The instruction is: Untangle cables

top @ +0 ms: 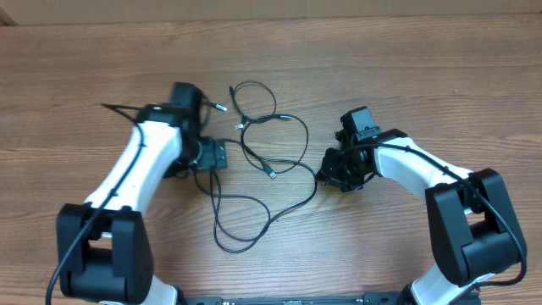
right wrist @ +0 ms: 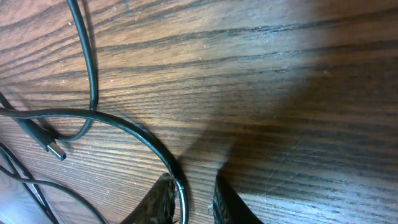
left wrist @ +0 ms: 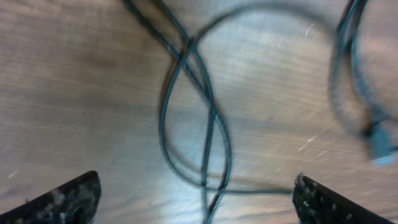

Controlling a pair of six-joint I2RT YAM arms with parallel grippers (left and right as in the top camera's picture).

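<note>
Overhead, we see the wooden worktop [top: 406,68] under everything, with the left arm [top: 135,169] and the right arm [top: 423,165] reaching in from the near edge. Between them the cables [top: 246,146] lie loose on the worktop in several thin black crossing loops. One loop runs near the left gripper [top: 210,157] and another sweeps across to the right gripper [top: 339,169].

In the left wrist view the left gripper [left wrist: 196,199] stands wide, its fingers [left wrist: 68,199] far apart at the bottom corners and holding nothing. Crossed strands of the cables [left wrist: 211,118] lie on the wood between them.

In the right wrist view the right gripper [right wrist: 191,186] is narrow, its fingers [right wrist: 163,196] drawn close on a curved strand of the cables [right wrist: 143,134] that runs down into the gap. Just beside that strand, a small silver plug tip [right wrist: 57,149] rests on the worktop.
</note>
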